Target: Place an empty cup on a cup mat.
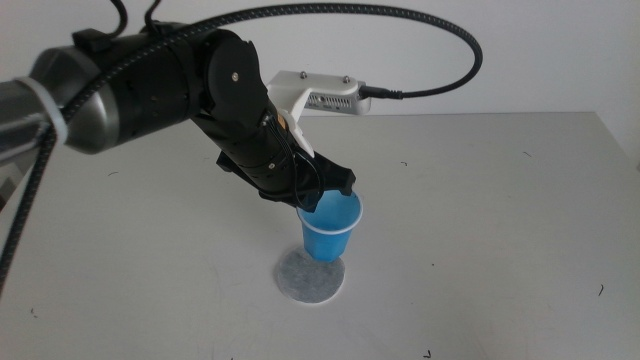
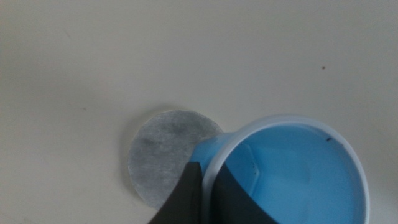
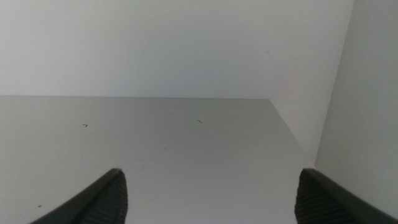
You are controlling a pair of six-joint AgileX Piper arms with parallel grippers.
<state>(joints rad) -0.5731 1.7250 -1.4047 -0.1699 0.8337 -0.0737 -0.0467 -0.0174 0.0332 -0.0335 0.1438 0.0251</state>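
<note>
The blue cup (image 1: 330, 225) stands slightly tilted with its base over the far right part of the grey cup mat (image 1: 310, 277). I cannot tell whether the base touches the mat. My left gripper (image 1: 315, 195) is shut on the cup's left rim, one jaw inside and one outside. In the left wrist view the cup (image 2: 298, 168) is empty, blue inside with a white rim, and covers one edge of the mat (image 2: 161, 152); the gripper (image 2: 208, 186) pinches the cup wall. My right gripper (image 3: 214, 199) is open and empty, out of the middle view.
The pale table (image 1: 500, 200) has a few small dark specks. Its right edge (image 1: 620, 140) and the white wall lie beyond. The left arm's black cable (image 1: 440, 40) arcs over the back of the table.
</note>
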